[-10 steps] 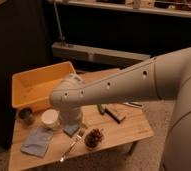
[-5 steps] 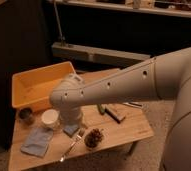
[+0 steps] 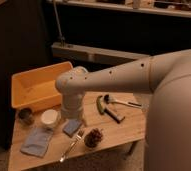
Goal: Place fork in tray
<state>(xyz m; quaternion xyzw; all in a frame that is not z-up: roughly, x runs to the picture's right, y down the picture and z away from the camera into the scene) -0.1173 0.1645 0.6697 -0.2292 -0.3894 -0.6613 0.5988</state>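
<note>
The fork is slim and silvery and lies slanted on the wooden table near the front edge. The yellow-orange tray stands at the table's back left and looks empty. My arm comes in from the right and bends downward over the middle of the table. My gripper hangs at its end, just above and behind the fork's tines, to the right of the white cup. It is in front of the tray and apart from it. It holds nothing that I can see.
A folded blue cloth lies front left. A small dark cup stands by the white cup. A pine cone lies right of the fork. A green-tipped tool, a dark bar and a silver-handled tool lie on the right.
</note>
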